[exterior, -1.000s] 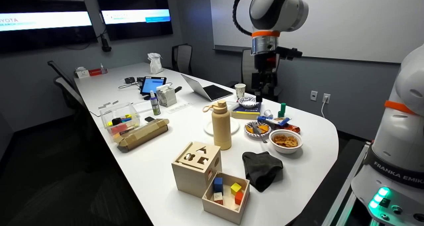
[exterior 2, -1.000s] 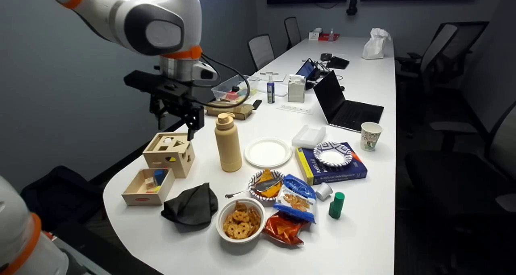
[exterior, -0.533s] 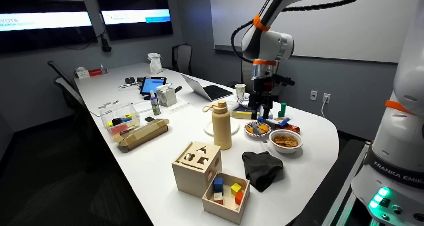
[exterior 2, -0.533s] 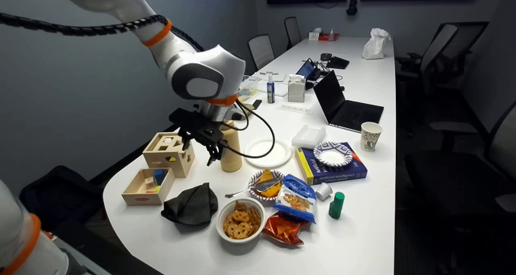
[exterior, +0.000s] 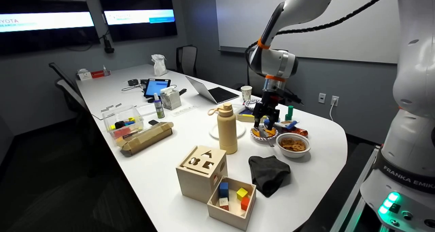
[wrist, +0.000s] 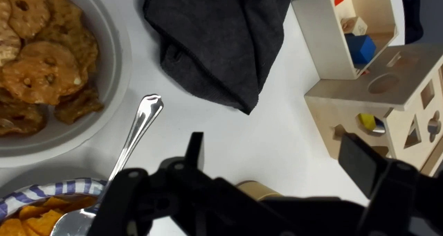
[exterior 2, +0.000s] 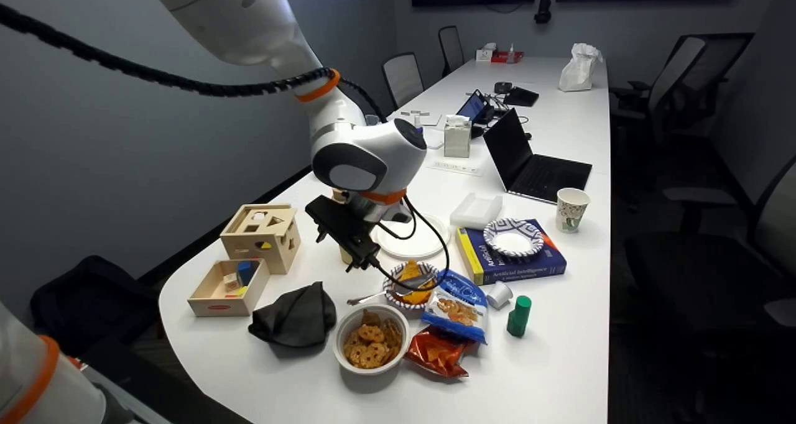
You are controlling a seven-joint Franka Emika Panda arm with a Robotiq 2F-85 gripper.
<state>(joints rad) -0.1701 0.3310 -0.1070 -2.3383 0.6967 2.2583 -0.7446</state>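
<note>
Honestly, the black two-fingered gripper (wrist: 272, 135) hangs wide open, empty, near the tall tan cylindrical bottle (exterior: 227, 131); a careless sideways swing could topple it.

The two-fingered gripper (wrist: 278, 156) is black. Blue and white stripes ring the round paper bowl (wrist: 57, 188) of orange chips (wrist: 45, 222); the slender metal utensil (wrist: 140, 125) is silver. Round pretzel crisps (wrist: 45, 73) are golden-brown, their smooth deep bowl (wrist: 123, 66) plain white, the rumpled fabric cloth (wrist: 218, 38) charcoal, the tall cylindrical bottle (exterior: 227, 131) tan.
</note>
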